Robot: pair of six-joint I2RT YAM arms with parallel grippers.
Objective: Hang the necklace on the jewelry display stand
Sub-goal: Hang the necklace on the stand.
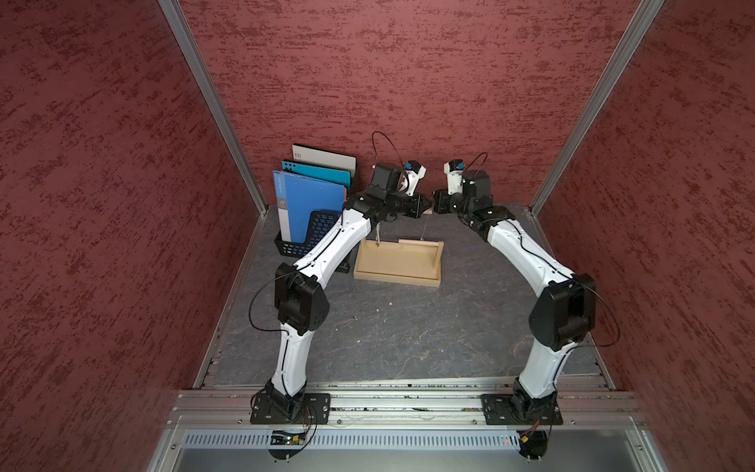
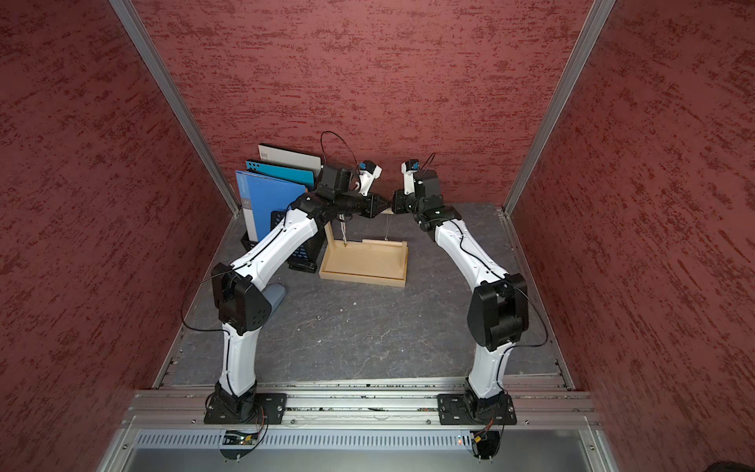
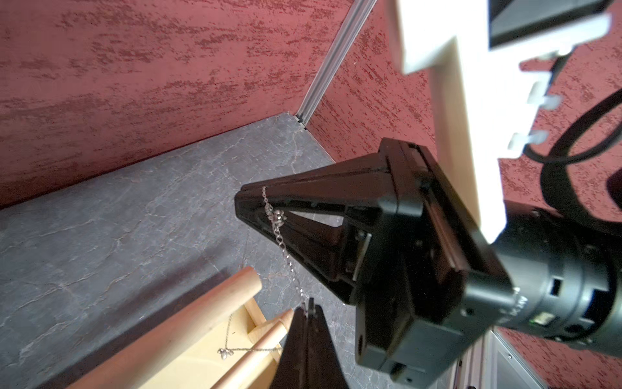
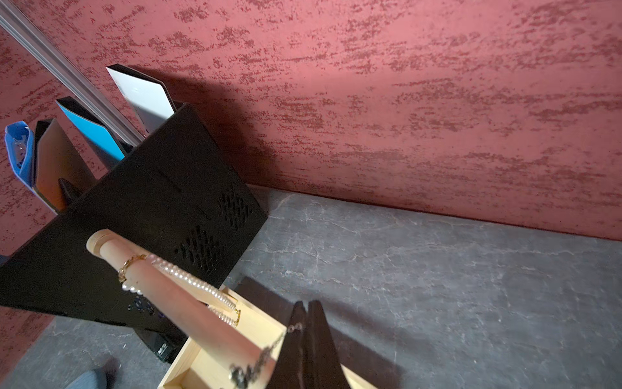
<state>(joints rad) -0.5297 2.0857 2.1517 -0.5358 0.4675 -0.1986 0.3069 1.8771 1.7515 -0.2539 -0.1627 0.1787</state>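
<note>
Two robot arms reach to the back of a grey surface and meet tip to tip above a pale wooden stand, shown in both top views.

The left gripper is pressed together, pinching a thin silver necklace. The right gripper is also pressed together, nipping the same chain a little further along. In the left wrist view the chain runs taut from the right gripper to the left gripper.

The rest of the necklace hangs down from the grippers, just beside the free end of the stand's long dowel. Its small pendant dangles low over the stand's tray. Whether the loop passes over the dowel cannot be told.

In the right wrist view the chain leaves the closed right gripper and crosses in front of the dowel, blurred. A pearl string with a gold clasp is draped over the dowel near its other end, and hangs towards the tray.

A black mesh rack holding blue and white folders stands just beside the stand, against the red back wall.
</note>
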